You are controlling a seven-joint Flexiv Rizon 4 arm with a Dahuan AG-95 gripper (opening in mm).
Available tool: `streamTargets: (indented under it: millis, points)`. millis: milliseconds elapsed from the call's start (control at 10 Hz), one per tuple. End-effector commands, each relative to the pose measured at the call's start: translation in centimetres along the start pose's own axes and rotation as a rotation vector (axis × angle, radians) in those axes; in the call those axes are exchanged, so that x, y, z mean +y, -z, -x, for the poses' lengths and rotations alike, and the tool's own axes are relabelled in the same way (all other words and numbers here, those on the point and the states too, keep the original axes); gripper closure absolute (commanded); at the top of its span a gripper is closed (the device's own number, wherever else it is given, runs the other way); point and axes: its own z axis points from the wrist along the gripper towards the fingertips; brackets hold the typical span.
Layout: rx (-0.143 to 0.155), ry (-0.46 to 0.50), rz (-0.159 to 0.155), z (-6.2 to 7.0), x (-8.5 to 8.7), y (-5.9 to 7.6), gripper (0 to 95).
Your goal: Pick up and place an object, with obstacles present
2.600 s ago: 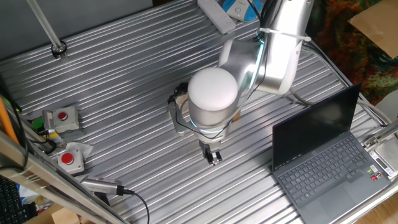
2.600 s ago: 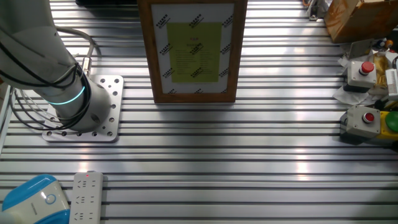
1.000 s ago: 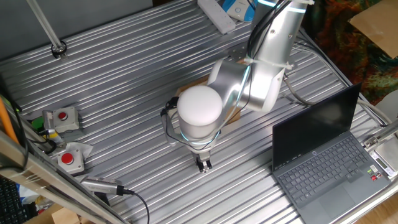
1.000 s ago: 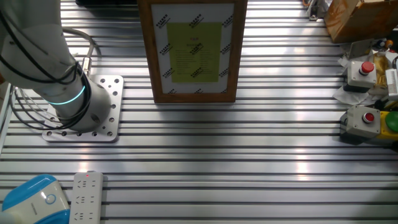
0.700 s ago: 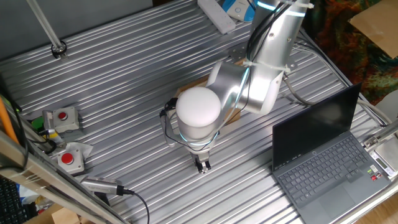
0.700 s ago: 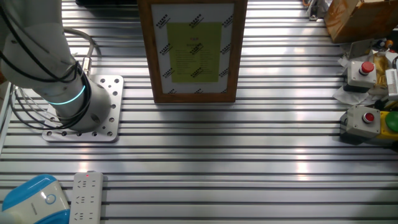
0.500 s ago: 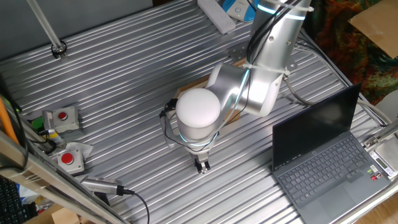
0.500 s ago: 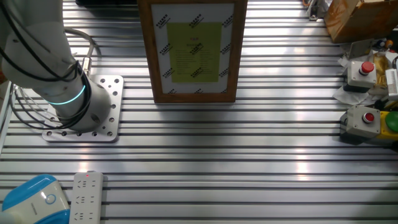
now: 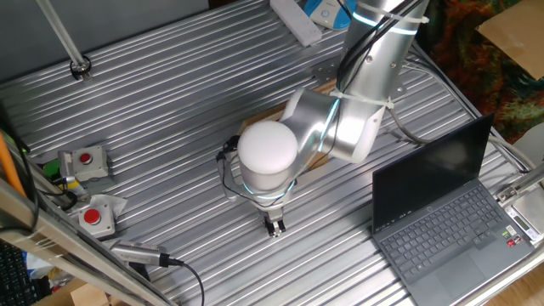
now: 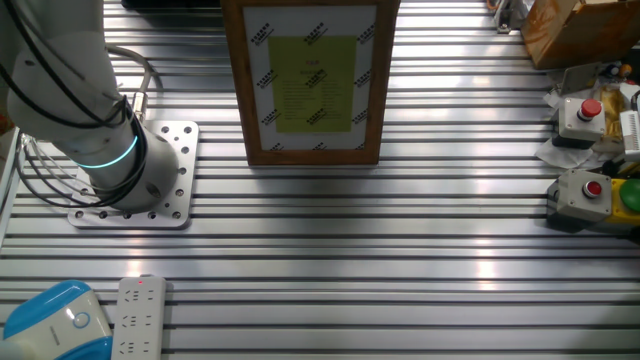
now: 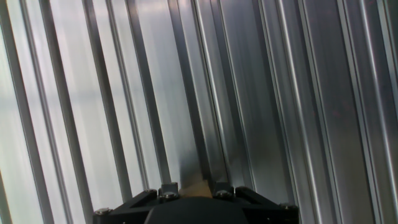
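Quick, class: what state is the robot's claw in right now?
Claw: closed, apparently holding the small tan cube, only a sliver visible.

The arm [image 9: 340, 127] covers most of the bar [image 9: 285, 112] behind the gripper [image 9: 274, 226], leaving only brown slivers, and the panel can be made out only in the other fixed view. The gripper is too small in the one fixed view to tell how its jaws stand, and in the hand view its fingertips fall below the bottom edge, with only a blurred tan patch, perhaps the cube [image 11: 194, 185], between the finger bases. The laptop [image 9: 450, 217], right of the gripper, is cut by the frame's edge.
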Motion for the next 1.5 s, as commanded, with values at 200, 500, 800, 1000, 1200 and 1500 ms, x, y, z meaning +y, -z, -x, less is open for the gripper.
streamTargets:
  millis: [200, 500, 800, 1000, 1200, 1500]
  points:
    - [0.017, -0.003, -0.002, 0.09, -0.02, -0.16, 95.0]
    - [-0.007, -0.019, 0.012, 0.03, -0.07, -0.16, 95.0]
    - [0.013, -0.018, 0.017, -0.05, -0.15, -0.17, 95.0]
    - [0.021, -0.011, 0.016, -0.09, -0.21, -0.24, 76.0]
    - [0.045, 0.01, 0.015, -0.18, -0.33, -0.33, 57.0]
    - [0.06, 0.025, 0.012, -0.18, -0.34, -0.34, 38.0]
